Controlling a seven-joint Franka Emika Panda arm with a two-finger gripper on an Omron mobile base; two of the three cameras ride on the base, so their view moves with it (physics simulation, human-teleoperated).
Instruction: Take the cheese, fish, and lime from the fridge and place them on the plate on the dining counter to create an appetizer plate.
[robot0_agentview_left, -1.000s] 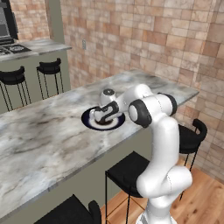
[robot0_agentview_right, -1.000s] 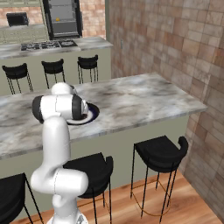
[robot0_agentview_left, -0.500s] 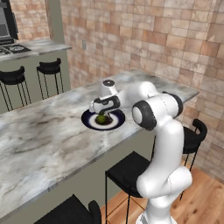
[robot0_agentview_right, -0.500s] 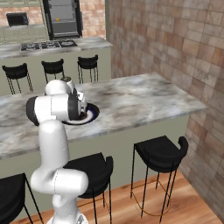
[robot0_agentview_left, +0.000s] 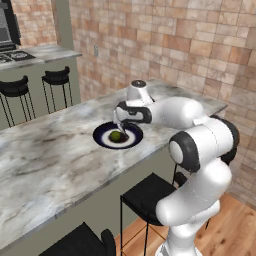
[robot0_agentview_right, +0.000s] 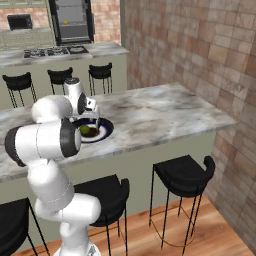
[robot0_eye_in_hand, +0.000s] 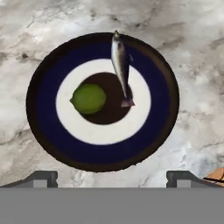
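Hand view looks straight down on the plate (robot0_eye_in_hand: 103, 101): round, dark blue rim, white ring, dark centre. The lime (robot0_eye_in_hand: 89, 99), a smooth green ball, sits at 9 o'clock of the dark centre, overlapping the white ring. The fish (robot0_eye_in_hand: 120, 65), slim, silvery-grey, glossy, runs from the rim at 12 o'clock down to the centre, tail end near the middle; it lies just beside the lime, a narrow gap between them. At the 4 o'clock corner of this view an orange sliver (robot0_eye_in_hand: 215, 176) shows off the plate; it is the wooden floor past the counter edge.

The gripper (robot0_eye_in_hand: 111, 177) has its fingers spread wide, two dark tips at the bottom edge, nothing between them, hovering above the near rim of the plate.

Left base view gives the plate (robot0_agentview_left: 103, 141) on the dining counter (robot0_agentview_left: 50, 155), veined grey-white marble on a sage-green base, with the lime (robot0_agentview_left: 116, 135) a small green blob; the fish is too small to make out there. The gripper (robot0_agentview_left: 120, 120) hangs above the plate's far side. Black stools (robot0_agentview_left: 150, 197) stand under the counter edge.

Right base view shows the plate (robot0_agentview_right: 104, 131) partly hidden by the white arm, the lime (robot0_agentview_right: 86, 130) visible, brick wall (robot0_agentview_right: 200, 55) at 2 o'clock.
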